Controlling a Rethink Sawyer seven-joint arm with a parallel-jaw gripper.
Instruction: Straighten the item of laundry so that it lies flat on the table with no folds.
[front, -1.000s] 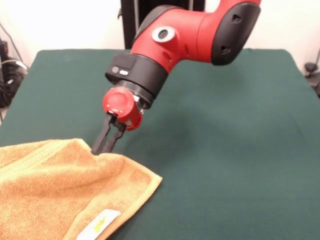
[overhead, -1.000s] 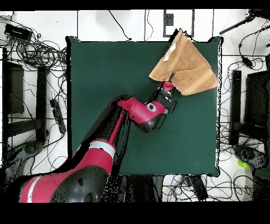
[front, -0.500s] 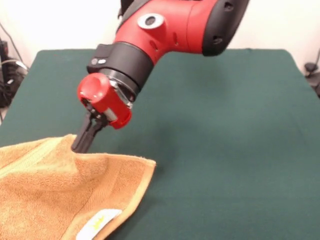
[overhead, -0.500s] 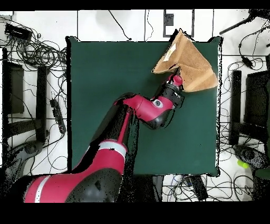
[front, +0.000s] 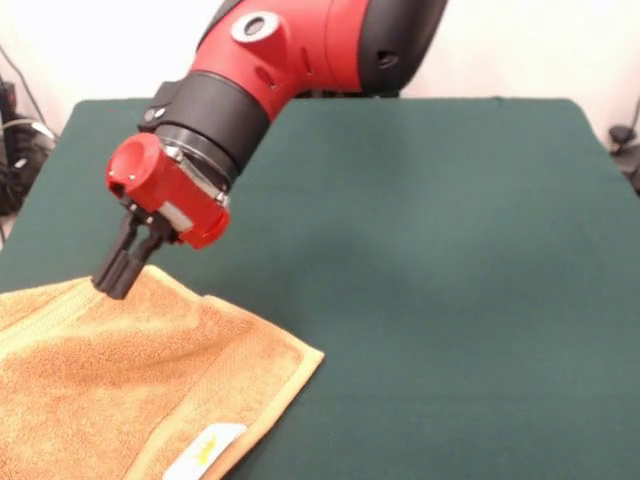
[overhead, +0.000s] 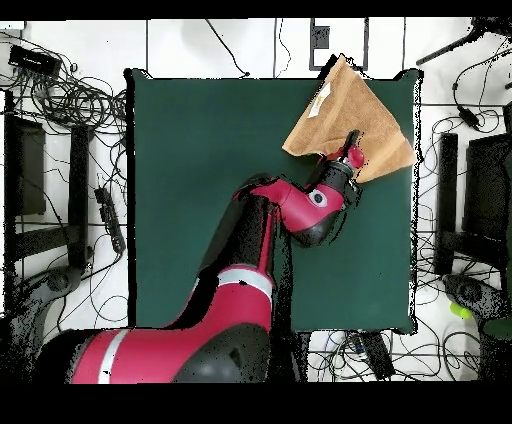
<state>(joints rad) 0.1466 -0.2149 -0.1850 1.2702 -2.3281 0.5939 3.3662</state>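
The item of laundry (front: 130, 370), an orange-tan towel with a white label (front: 205, 447), lies rumpled at the lower left of the front view and runs off the picture's left and bottom edges. My gripper (front: 113, 283) points down at the towel's far edge, its two black fingers pressed together and pinching the cloth, which rises slightly there. In the overhead view the towel (overhead: 365, 105) covers the table's (overhead: 200, 200) top right corner in a roughly triangular shape, and the gripper (overhead: 352, 138) sits on its lower edge.
The red and black arm (overhead: 300, 205) reaches diagonally across the green table. Cables and equipment (overhead: 60, 100) lie on the floor around the table. The towel's tip (overhead: 340, 62) pokes past the table's top edge.
In the front view the gripper has moved left along the towel's far edge, and the raised edge followed it. The towel's near corner drew in, then spread out again.
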